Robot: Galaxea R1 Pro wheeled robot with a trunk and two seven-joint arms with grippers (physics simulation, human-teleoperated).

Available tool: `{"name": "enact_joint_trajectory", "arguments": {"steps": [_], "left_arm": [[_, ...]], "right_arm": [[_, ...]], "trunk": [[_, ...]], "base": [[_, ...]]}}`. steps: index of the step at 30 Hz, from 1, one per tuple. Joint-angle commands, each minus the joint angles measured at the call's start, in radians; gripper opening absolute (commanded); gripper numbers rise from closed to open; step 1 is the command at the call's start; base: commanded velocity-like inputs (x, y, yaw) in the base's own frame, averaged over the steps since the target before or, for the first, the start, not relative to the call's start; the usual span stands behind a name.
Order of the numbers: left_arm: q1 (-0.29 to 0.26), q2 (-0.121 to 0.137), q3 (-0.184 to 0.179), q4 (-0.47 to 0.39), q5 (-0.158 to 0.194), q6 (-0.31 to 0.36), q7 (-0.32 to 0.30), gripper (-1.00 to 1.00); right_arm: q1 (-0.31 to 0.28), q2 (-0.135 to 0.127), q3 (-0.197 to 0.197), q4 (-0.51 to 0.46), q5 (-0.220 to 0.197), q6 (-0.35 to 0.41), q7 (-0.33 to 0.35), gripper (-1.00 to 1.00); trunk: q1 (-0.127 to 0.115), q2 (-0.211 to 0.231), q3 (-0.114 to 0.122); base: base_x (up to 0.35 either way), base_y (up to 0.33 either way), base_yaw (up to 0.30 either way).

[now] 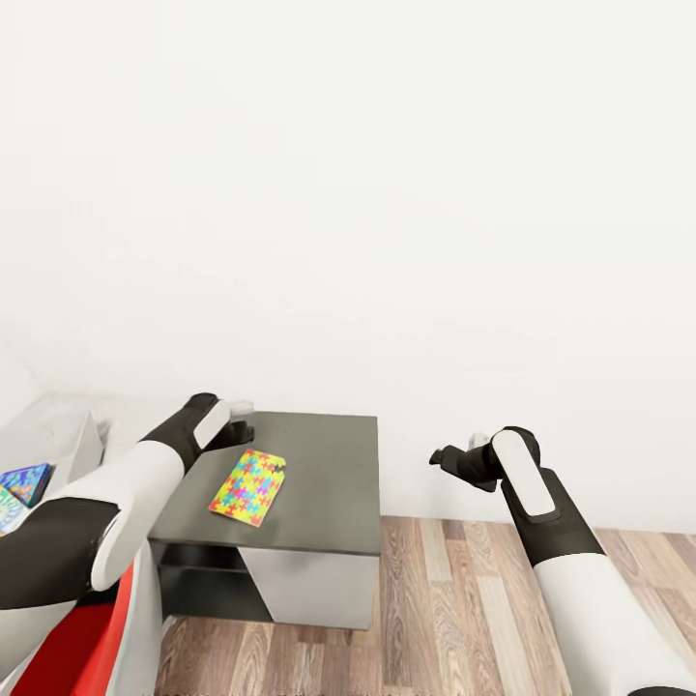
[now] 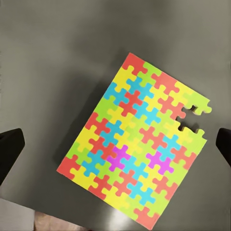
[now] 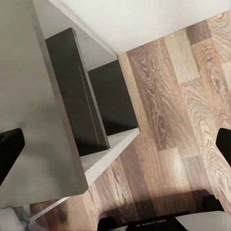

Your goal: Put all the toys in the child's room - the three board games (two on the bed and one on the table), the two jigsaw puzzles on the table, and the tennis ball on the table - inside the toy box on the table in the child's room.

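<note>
A child's room in a home — simulated.
Plain white wall (image 1: 387, 193), wood floor (image 1: 464, 599), low dark desk (image 1: 329, 454) bearing a bright puzzle (image 1: 247, 486) — game boxes (image 1: 24, 480) far left.
</note>
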Motion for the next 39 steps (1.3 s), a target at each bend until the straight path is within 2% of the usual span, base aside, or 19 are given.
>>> {"name": "enact_joint_trajectory", "arguments": {"steps": [1, 39], "left_arm": [[-0.001, 0.001, -0.007, -0.002, 0.011, 0.004, 0.007, 1.00], [0.000, 0.011, -0.009, -0.001, 0.011, 0.006, -0.011, 1.00]], "right_arm": [[-0.001, -0.001, 0.002, -0.001, -0.009, 0.002, -0.010, 1.00], [-0.001, -0.001, 0.002, 0.000, -0.008, 0.002, -0.009, 1.00]], "trunk": [[0.001, -0.002, -0.004], [0.001, -0.002, -0.066]], "base": [[0.000, 0.000, 0.000], [0.000, 0.000, 0.000]]}}
